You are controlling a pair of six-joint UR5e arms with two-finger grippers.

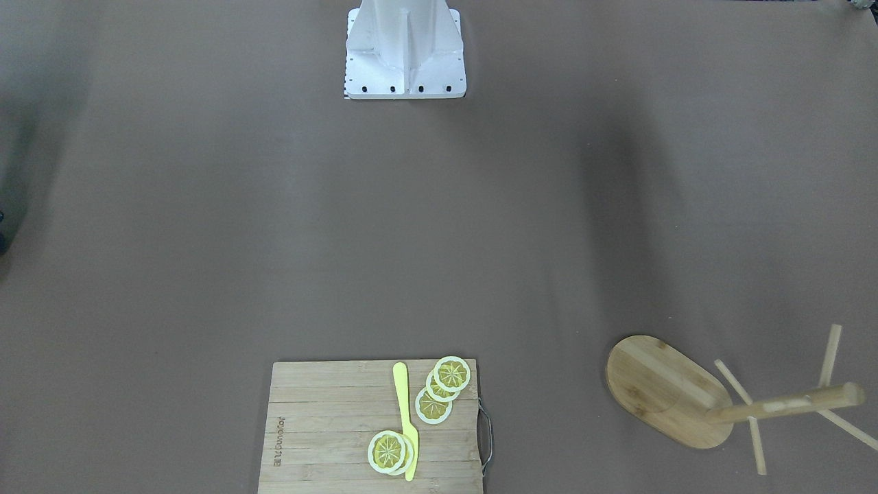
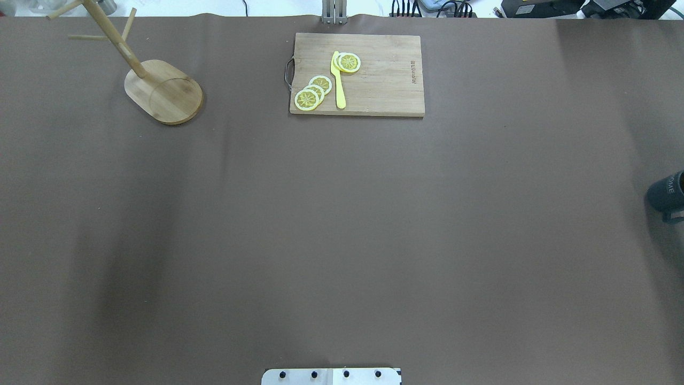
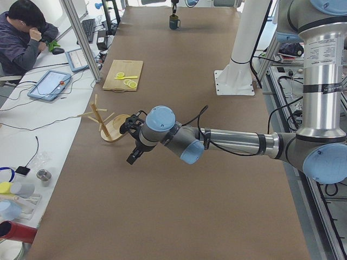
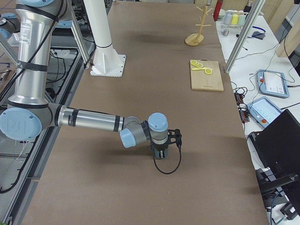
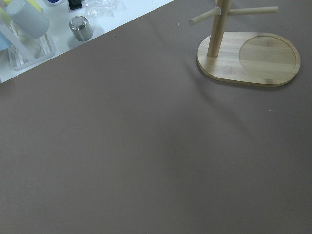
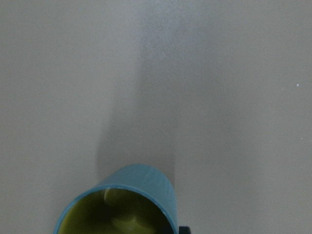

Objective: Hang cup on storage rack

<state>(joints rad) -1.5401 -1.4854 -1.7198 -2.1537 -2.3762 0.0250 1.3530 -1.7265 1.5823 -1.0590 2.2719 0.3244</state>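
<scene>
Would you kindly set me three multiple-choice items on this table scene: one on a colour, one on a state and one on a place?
1. What colour is the knife on the cutting board?
A) red
B) yellow
C) black

2. How does the storage rack stand?
A) upright, with every peg bare
B) tipped onto its side
C) upright, with something hung on a peg

3. Where is the cup?
A) on the cutting board
B) on the storage rack's base
C) at the right end of the table, apart from the storage rack

Answers:
1. B: both top views show a yellow knife.
2. A: the exterior right view shows the post vertical and nothing on the pegs.
3. C: the overhead view has the cup at its right edge and the rack at the far left.
</scene>
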